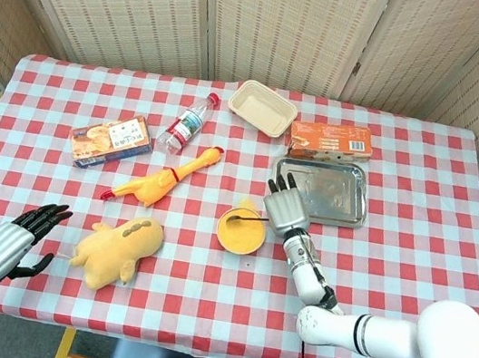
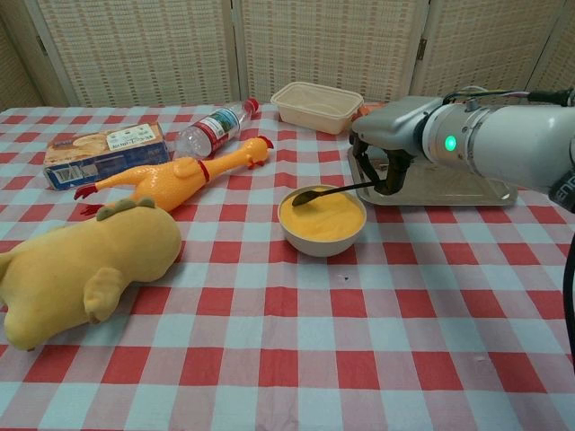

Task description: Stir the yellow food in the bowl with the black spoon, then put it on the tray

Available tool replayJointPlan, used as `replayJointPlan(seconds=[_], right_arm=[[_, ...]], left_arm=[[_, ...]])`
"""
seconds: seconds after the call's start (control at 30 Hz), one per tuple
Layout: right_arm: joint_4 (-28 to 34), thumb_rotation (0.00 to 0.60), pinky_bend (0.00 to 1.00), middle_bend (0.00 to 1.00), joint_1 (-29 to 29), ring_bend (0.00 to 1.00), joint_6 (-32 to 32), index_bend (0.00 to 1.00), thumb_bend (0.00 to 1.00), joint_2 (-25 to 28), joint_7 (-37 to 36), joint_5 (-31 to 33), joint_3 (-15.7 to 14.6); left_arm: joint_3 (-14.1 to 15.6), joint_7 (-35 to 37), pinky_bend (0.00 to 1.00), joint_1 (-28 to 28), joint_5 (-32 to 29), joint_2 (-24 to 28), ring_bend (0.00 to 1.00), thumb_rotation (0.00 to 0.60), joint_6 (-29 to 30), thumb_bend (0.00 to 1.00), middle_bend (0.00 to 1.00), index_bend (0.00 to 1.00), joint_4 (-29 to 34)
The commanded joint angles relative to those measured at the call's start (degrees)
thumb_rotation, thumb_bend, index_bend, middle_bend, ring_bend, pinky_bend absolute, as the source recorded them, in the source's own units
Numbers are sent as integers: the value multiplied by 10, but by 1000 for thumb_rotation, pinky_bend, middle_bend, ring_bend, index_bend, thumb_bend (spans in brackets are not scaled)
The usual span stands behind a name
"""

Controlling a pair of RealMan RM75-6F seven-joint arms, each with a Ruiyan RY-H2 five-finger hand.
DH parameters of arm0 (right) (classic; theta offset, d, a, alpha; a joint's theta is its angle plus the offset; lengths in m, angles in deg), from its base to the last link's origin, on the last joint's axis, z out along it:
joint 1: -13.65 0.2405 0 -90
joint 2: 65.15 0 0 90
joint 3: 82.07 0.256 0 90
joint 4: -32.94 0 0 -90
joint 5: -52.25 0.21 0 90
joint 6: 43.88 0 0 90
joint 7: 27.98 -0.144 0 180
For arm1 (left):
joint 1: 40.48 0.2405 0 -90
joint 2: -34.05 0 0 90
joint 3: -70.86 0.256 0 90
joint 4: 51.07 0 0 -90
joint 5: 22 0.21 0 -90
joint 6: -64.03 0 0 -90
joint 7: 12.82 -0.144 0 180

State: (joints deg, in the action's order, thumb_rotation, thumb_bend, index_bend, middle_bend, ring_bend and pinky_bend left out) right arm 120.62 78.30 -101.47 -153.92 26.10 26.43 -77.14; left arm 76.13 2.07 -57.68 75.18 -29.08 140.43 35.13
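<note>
A white bowl (image 2: 322, 238) (image 1: 237, 243) of yellow food (image 2: 325, 215) stands mid-table. My right hand (image 2: 388, 148) (image 1: 285, 207) holds the black spoon (image 2: 334, 190) (image 1: 246, 220) by its handle at the bowl's right side. The spoon's head sits at the left part of the food surface, just at or above it. The silver tray (image 2: 467, 186) (image 1: 347, 197) lies behind and to the right of the bowl. My left hand (image 1: 12, 242) hovers open near the table's front left corner, holding nothing.
A yellow plush toy (image 2: 76, 268) and a rubber chicken (image 2: 171, 178) lie left of the bowl. A water bottle (image 2: 211, 127), a snack box (image 2: 103, 153), a beige container (image 2: 316, 105) and an orange box (image 1: 330, 139) sit further back.
</note>
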Motion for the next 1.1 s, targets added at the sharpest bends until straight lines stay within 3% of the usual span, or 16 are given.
replayJointPlan(seconds=[0.03,0.23,0.8,1.1], right_arm=[[1,600,29,108,3,0,2,743,727,2,9,9,-3],[37,600,29,108,6,0,11,761,728,30,24,23,-13],[144,600,29,109,-28,0,3,764,728,116,-43,-20,-23],[133,600,29,109,-27,0,1,762,728,95,-36,-13,-39]], left_arm=[[0,-1,157,0,0,-1,0,600,-1,482,0,0,0],[0,-7,157,-1,-1,-2,0,600,-3,482,0,0,2],[2,-21,157,1,4,-3,0,600,1,483,0,0,10],[2,-18,157,2,4,-1,0,600,2,482,0,0,10]])
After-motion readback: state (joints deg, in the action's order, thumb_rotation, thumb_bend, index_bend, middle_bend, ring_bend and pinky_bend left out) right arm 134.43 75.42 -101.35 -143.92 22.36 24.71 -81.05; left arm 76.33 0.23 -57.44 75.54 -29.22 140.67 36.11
